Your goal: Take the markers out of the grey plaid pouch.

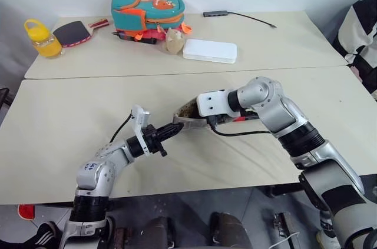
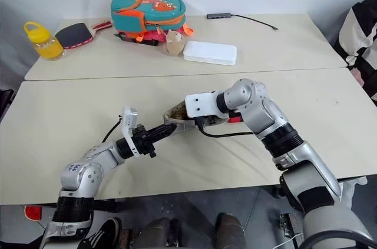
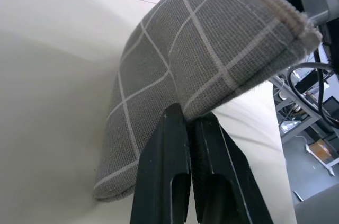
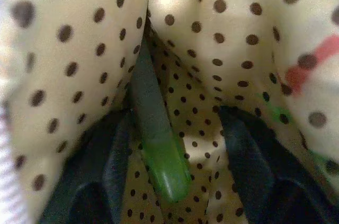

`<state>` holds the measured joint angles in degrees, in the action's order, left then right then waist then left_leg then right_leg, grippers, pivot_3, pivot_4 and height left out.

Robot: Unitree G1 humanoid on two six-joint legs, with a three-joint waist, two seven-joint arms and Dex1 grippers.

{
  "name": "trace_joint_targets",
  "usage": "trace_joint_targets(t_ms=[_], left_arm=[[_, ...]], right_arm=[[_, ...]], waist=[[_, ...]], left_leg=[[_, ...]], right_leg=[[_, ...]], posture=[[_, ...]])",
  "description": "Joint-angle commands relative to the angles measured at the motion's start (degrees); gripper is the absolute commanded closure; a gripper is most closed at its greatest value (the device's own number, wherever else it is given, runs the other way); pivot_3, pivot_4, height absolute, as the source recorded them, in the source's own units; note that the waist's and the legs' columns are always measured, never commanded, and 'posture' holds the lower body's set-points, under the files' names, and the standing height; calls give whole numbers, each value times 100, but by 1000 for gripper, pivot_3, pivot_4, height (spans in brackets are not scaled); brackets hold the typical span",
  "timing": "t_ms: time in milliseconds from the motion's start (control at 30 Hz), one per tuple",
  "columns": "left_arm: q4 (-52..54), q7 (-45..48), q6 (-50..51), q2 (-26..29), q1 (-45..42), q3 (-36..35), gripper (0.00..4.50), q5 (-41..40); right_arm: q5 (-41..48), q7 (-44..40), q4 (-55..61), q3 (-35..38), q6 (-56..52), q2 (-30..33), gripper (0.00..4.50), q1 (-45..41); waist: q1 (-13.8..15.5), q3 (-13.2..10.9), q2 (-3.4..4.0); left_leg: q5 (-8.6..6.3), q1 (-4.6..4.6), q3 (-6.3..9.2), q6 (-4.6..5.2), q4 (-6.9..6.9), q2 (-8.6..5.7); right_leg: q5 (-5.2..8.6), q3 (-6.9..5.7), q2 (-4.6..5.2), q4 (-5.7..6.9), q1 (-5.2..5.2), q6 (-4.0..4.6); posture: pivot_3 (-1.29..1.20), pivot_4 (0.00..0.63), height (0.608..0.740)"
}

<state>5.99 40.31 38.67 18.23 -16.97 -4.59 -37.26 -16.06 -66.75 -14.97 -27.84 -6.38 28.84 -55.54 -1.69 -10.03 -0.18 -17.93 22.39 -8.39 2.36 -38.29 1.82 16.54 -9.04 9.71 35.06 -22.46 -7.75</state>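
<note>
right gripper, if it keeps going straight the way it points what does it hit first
Most likely the green marker, lying between the open fingers of the right gripper inside the grey plaid pouch's dotted lining; depth is hard to judge.

Two beige tables abutting, far one bearing backpack, white box, paddle, yellow bottle, cabled hub, all well beyond jaws.

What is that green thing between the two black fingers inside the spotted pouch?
In the right wrist view, a green marker lies between the right gripper's open fingers, down in the dotted lining of the grey plaid pouch. Neither finger touches it yet.
</note>
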Motion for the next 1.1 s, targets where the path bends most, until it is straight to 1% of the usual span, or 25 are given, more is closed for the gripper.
trace_joint_targets(t_ms=[33, 200, 533, 633, 767, 800, 833, 1033, 1100], left_arm=[[234, 90, -4, -46, 37, -24, 4500, -198], [252, 96, -8, -62, 45, 5, 4500, -178], [278, 68, -30, -96, 50, 53, 4500, -168], [274, 46, -74, -99, 46, 61, 4500, -118], [246, 12, -198, -108, 67, 23, 4500, -47], [241, 1, -252, -100, 69, 29, 4500, -7], [239, -11, -286, -97, 69, 31, 4500, 14], [167, -66, -374, -106, 30, 19, 4500, 56], [124, -82, -486, -99, 26, 52, 4500, 150]], right_arm=[[-107, 102, -74, -45, 143, -73, 1904, -15], [-289, 296, -330, -140, 287, -197, 1904, 68], [-478, 364, -614, -264, 458, -403, 1904, 300], [-458, 445, -578, -168, 511, -421, 2454, 304], [-330, 313, -166, 33, 407, -257, 3729, 348], [-275, 216, 36, 100, 339, -168, 3949, 367], [-220, 147, 197, 160, 270, -109, 4034, 381], [215, -166, 1041, 581, -203, 206, 4034, 396], [449, -227, 1257, 729, -421, 215, 4034, 387]], waist=[[0, 0, 0], [-9, 0, 0], [-26, 0, 0], [-33, 1, 0], [-37, 1, 0], [-30, 0, 0], [-24, 0, 0], [12, 0, 0], [10, 0, -1]], left_leg=[[0, 0, 0, 0, 0, 0], [0, -1, 0, -1, 0, 1], [2, -7, -1, -4, 1, 4], [3, -11, -2, -5, 0, 4], [4, -11, -3, -7, 0, 5], [4, -11, -3, -7, 0, 5], [4, -11, -2, -7, 1, 5], [4, 0, 2, -6, 2, 3], [4, 0, 2, -6, 2, 3]], right_leg=[[0, 0, 0, 0, 0, 0], [0, 0, -1, 0, 0, 0], [1, 3, -4, 2, 3, 2], [1, 5, -5, 3, 6, 3], [2, 7, -5, 4, 5, 3], [2, 7, -5, 4, 4, 3], [2, 7, -5, 4, 5, 3], [2, 3, -4, -2, -1, 3], [2, 2, -4, -3, 0, 3]], posture=[[0, 150, 740], [0, 150, 740], [0, 150, 740], [0, 150, 740], [0, 150, 740], [0, 150, 740], [0, 150, 740], [0, 150, 740], [0, 150, 740]])
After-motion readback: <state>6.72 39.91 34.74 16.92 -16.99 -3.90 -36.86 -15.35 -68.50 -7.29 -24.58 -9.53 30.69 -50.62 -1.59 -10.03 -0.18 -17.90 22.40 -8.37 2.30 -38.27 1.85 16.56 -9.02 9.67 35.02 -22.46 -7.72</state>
